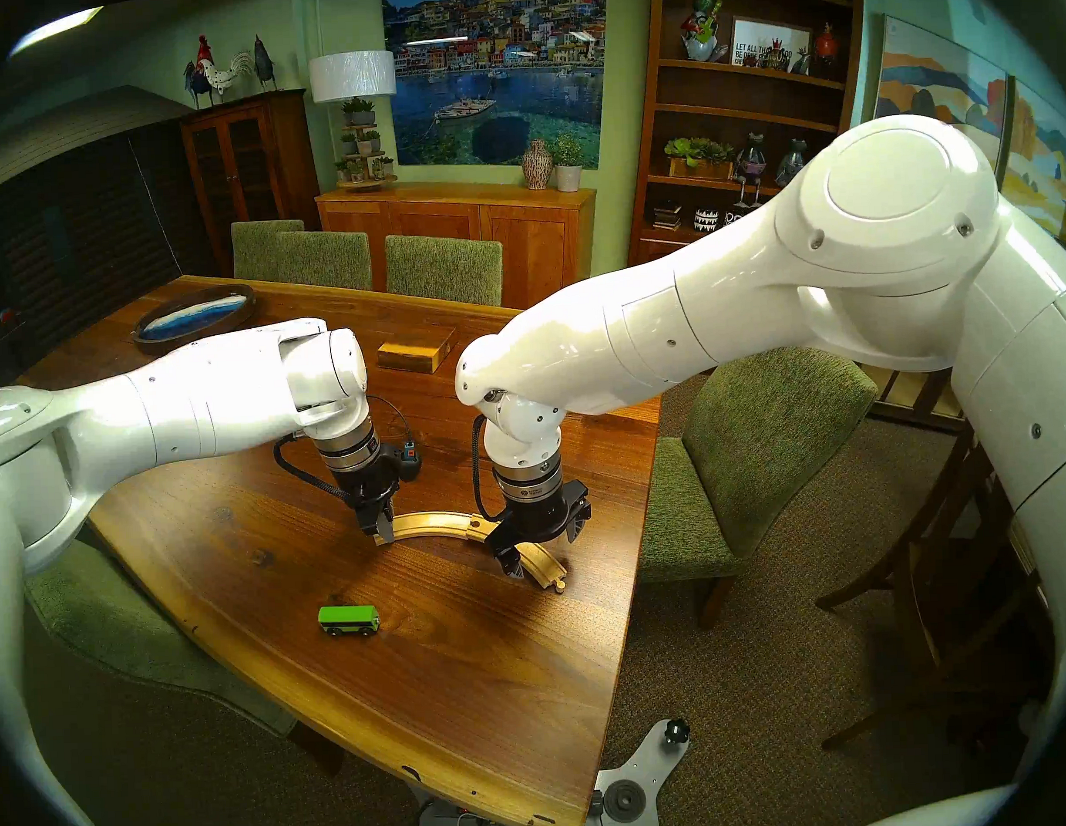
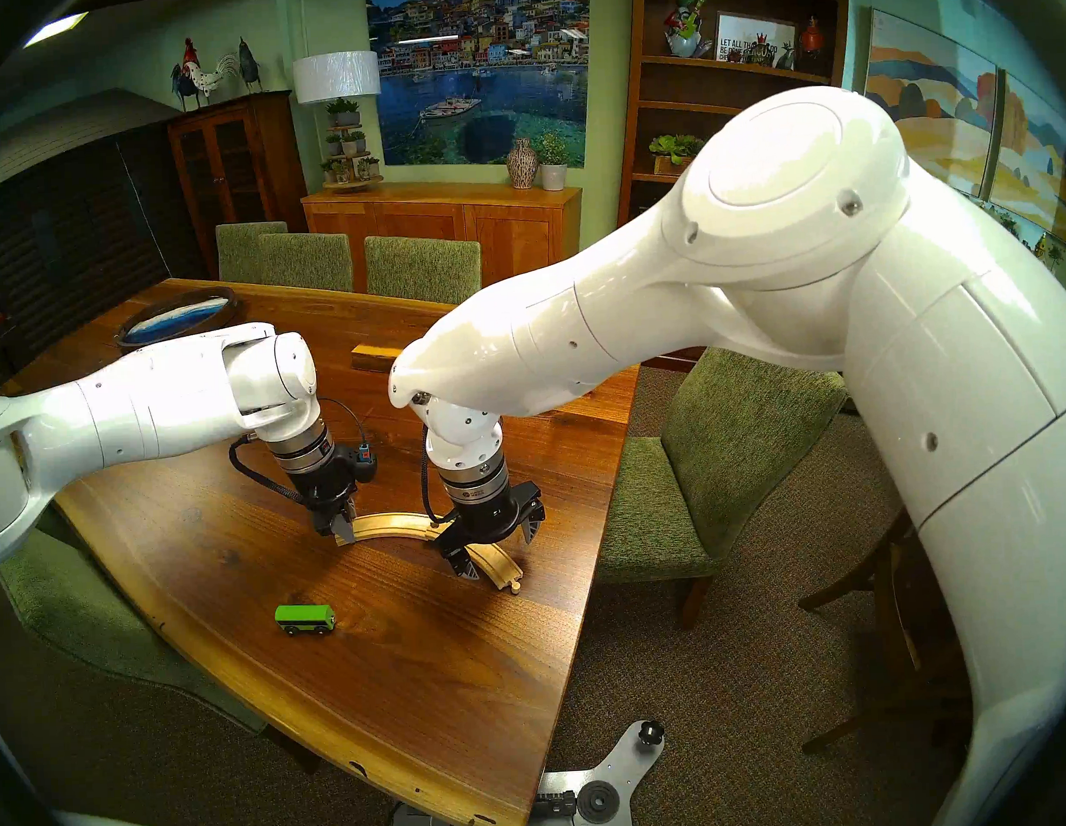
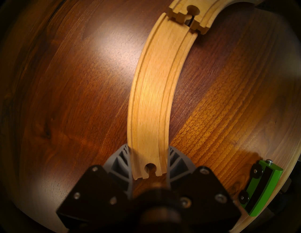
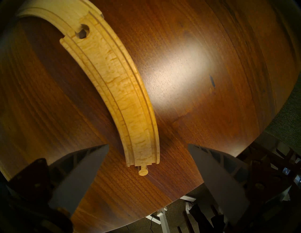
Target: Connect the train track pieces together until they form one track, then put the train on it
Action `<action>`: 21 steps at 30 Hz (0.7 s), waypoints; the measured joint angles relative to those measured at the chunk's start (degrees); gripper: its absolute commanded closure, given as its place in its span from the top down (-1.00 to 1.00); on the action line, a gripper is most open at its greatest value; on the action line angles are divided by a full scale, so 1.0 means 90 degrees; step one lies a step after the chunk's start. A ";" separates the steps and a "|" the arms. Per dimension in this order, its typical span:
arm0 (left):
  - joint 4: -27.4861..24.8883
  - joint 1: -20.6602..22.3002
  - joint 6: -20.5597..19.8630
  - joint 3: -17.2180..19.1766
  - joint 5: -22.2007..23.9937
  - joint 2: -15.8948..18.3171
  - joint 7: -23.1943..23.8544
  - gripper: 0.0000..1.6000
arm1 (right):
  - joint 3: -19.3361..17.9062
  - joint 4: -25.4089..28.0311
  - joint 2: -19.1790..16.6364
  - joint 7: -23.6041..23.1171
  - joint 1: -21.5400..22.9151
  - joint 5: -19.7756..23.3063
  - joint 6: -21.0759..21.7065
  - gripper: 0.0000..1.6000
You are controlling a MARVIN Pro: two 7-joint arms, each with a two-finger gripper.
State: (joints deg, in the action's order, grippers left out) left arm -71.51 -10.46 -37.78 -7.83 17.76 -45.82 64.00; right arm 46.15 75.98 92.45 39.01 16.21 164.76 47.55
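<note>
My left claw (image 3: pixel 149 164) grips the socket end of the left track piece (image 3: pixel 151 91) while my right claw (image 4: pixel 147 164) hangs released astride the right track piece (image 4: pixel 120 91), and the half-seated joint is not yet flat, the train (image 1: pixel 348 620) waiting nearer me on the bench (image 1: pixel 467 677).

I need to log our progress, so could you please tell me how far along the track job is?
Done, or nearly: the two curved track pieces, one on the left and one on the right, meet end to end, though the left wrist view suggests the joint may not be fully seated. In hand: the left gripper grips the left piece's free end; the right gripper is open above the other. Left: the green train sits on the table.
</note>
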 measured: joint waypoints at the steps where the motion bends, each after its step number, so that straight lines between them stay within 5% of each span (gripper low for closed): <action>1: 0.0000 0.0000 0.0000 0.0001 0.0000 0.0000 0.0000 -1.00 | -0.0025 0.0032 -0.0001 0.0000 0.0033 -0.0028 0.0012 1.00; 7: 0.0000 -0.0002 -0.0001 0.0003 -0.0002 0.0000 0.0000 -1.00 | -0.0209 0.0200 -0.0076 -0.0234 0.0164 -0.0437 0.0153 1.00; 21: 0.0000 -0.0007 -0.0002 0.0010 -0.0008 0.0001 0.0003 -1.00 | -0.0644 0.0511 -0.0505 -0.1753 0.0208 -0.2882 0.0649 1.00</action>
State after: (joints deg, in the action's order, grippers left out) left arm -71.52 -10.52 -37.79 -7.74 17.69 -45.81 64.03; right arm 40.35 80.57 87.90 23.23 18.08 138.82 53.38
